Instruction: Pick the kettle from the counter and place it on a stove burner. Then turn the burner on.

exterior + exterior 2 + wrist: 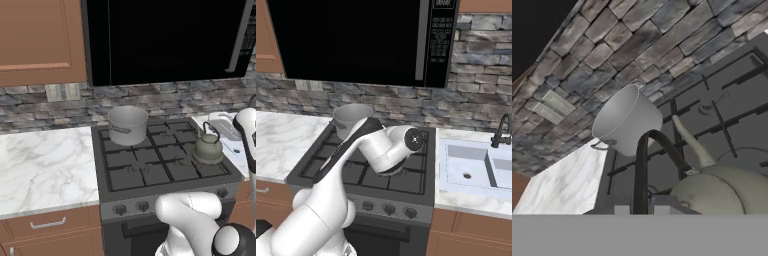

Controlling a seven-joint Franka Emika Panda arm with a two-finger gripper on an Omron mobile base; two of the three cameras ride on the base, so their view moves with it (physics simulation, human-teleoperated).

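Since the kettle (pixel 208 148) hangs from the claw above the stove's (pixel 150 165) front right, it looks light, rigid, kinda slick, so keep hold of its wire handle (pixel 647 165); the claw's clamped.

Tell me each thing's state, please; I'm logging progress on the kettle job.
kettle: upright, held above the stove's front right, handle up.
steel pot: upright on the back left burner.
stove burner: no flame visible.
counter: bare marble.
claw: shut on the kettle's handle.

Kettle (pixel 208 148) upright, held above stove
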